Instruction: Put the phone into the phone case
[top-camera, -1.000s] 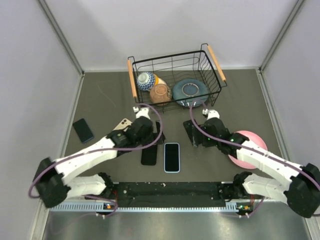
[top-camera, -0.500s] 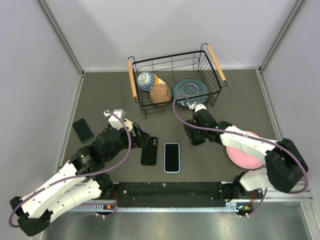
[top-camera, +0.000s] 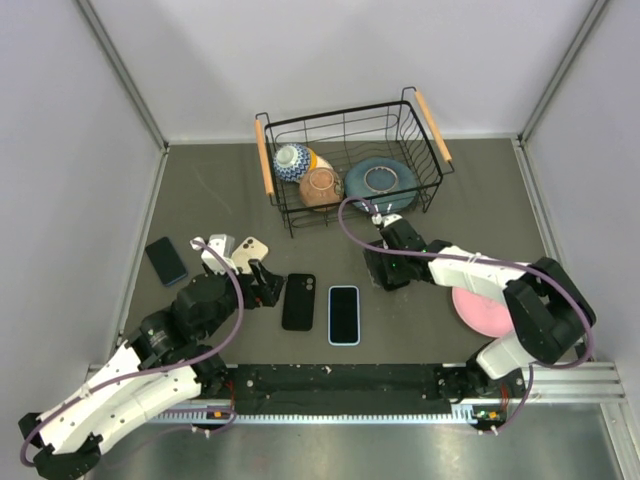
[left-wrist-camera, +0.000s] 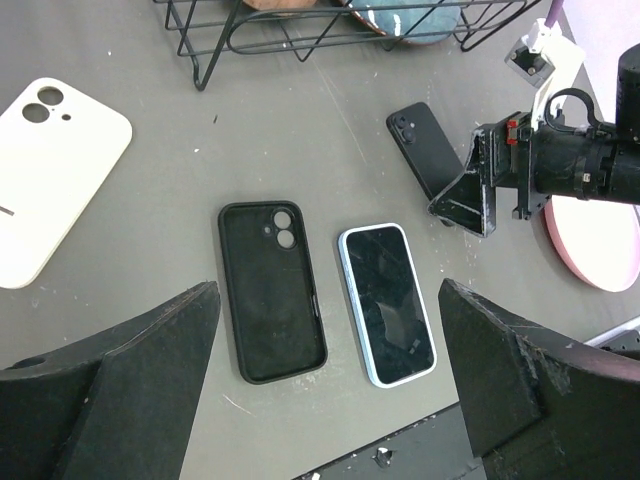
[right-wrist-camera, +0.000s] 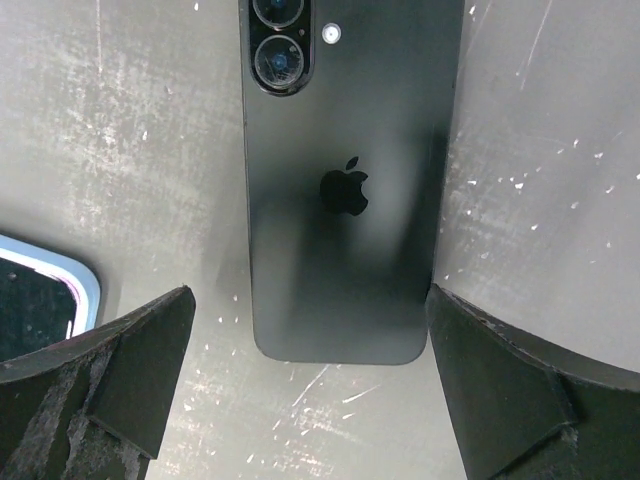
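Observation:
An empty black phone case (top-camera: 298, 301) lies inner side up on the grey table, also in the left wrist view (left-wrist-camera: 272, 290). Right of it lies a phone with a light blue edge (top-camera: 343, 314), screen up (left-wrist-camera: 387, 303). A black phone (right-wrist-camera: 345, 180) lies face down further right (left-wrist-camera: 425, 148). My right gripper (top-camera: 385, 268) is open and its fingers straddle that phone's lower end (right-wrist-camera: 308, 295) without touching it. My left gripper (top-camera: 262, 285) is open and empty, above and left of the black case (left-wrist-camera: 330, 290).
A cream phone case (top-camera: 250, 250) lies left of the black case (left-wrist-camera: 50, 180). A dark blue phone (top-camera: 166, 260) lies at far left. A wire basket (top-camera: 265, 160) with bowls stands at the back. A pink plate (top-camera: 490, 310) sits at the right.
My left arm has drawn back to the left and up, off the black case, uncovering the cream case. My right gripper has shifted slightly left over the black phone.

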